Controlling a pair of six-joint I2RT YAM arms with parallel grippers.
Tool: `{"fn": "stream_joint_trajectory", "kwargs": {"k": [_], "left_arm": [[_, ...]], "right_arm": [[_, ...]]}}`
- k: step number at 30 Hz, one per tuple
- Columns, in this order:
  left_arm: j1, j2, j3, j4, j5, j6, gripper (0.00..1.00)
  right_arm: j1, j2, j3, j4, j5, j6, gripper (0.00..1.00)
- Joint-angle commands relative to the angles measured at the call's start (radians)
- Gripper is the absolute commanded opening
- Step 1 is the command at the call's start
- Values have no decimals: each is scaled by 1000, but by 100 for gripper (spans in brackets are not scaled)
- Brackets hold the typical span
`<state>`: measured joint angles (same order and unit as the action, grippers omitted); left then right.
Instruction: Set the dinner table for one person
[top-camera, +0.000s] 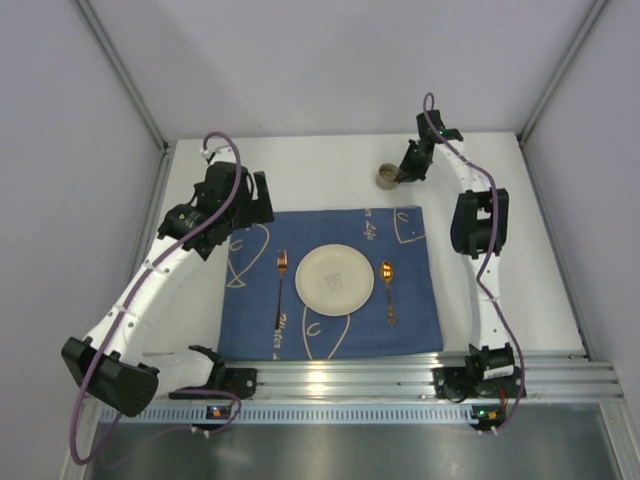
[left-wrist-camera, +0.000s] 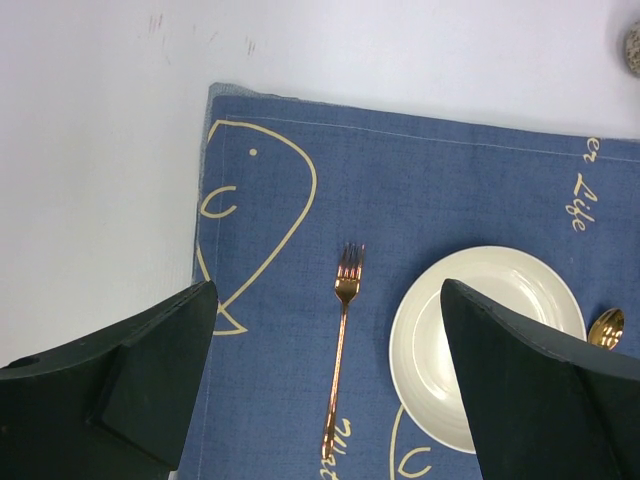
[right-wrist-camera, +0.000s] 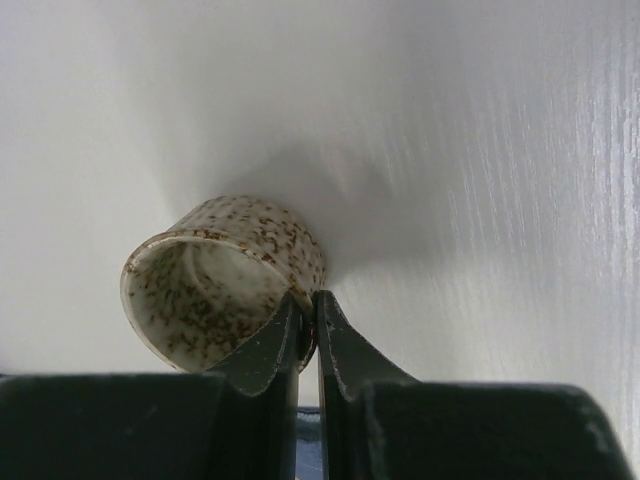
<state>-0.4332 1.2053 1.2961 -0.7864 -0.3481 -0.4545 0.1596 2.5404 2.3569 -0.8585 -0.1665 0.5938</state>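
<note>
Right wrist view: the right pincer (right-wrist-camera: 308, 305) clamps the wall of one speckled cup (right-wrist-camera: 225, 270), its rim partly hidden behind the fingers; the left pincer (left-wrist-camera: 328, 290) stands wide.

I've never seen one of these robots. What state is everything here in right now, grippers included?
left gripper: open, empty, above the placemat
right gripper: shut on the wall of the speckled cup
speckled cup: upright, empty, off the placemat
plate: empty, centred on the placemat
fork: lying flat, left of the plate
spoon: lying flat, right of the plate
placemat: spread flat
</note>
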Motion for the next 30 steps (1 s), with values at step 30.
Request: {"fn": "stream_joint_trajectory", "kwargs": {"k": [30], "left_arm": [[-1,-42,-4,36,77,-48,99]], "right_arm": [[89,-850,-909,113,88,-140,0]]}}
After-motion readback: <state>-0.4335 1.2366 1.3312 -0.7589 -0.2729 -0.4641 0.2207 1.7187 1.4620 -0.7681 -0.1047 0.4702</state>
